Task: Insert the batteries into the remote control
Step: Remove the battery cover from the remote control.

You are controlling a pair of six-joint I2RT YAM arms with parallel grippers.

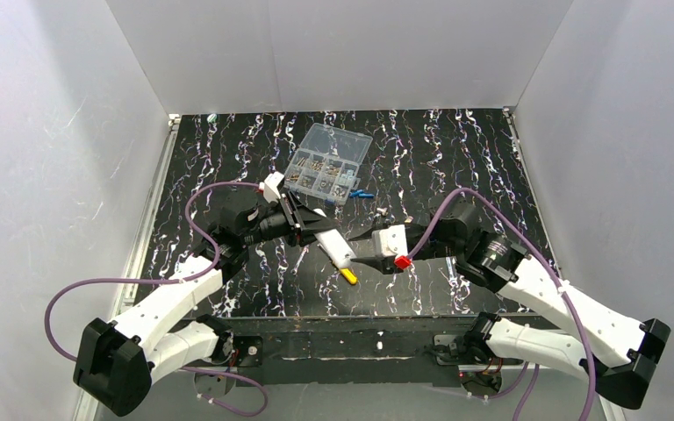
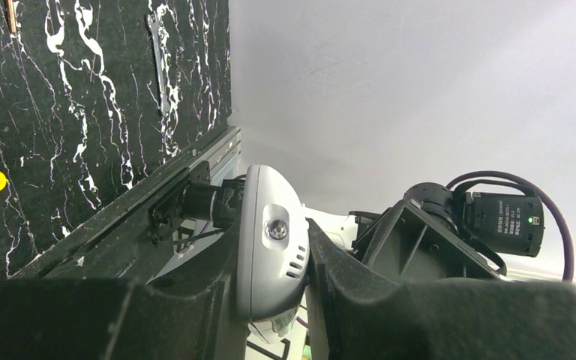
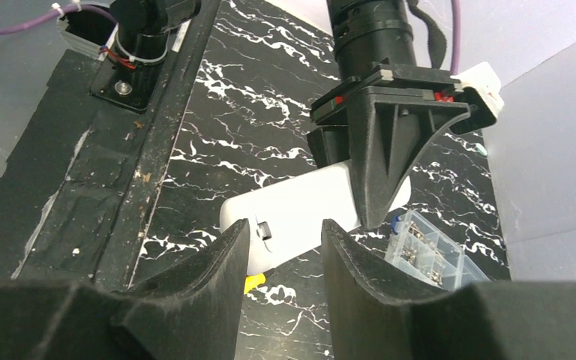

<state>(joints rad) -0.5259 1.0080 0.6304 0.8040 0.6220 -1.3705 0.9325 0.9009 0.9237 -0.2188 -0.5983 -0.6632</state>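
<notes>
The white remote control (image 1: pixel 333 246) is held off the mat at a slant, my left gripper (image 1: pixel 310 225) shut on its upper end. In the left wrist view its rounded end (image 2: pixel 270 240) is pinched between my left gripper's (image 2: pixel 270 225) two black fingers. My right gripper (image 1: pixel 362 256) stands open just right of the remote's lower end. In the right wrist view the remote (image 3: pixel 300 214) lies just beyond my right gripper (image 3: pixel 285 229), and nothing is between the jaws. The blue batteries (image 1: pixel 364 193) lie on the mat beside the clear box.
A clear compartment box (image 1: pixel 329 162) of small metal parts stands at the back centre, also seen in the right wrist view (image 3: pixel 427 247). A yellow screwdriver handle (image 1: pixel 348 276) pokes out under the remote's lower end. The mat's near edge rail (image 3: pixel 157 142) runs close below the grippers.
</notes>
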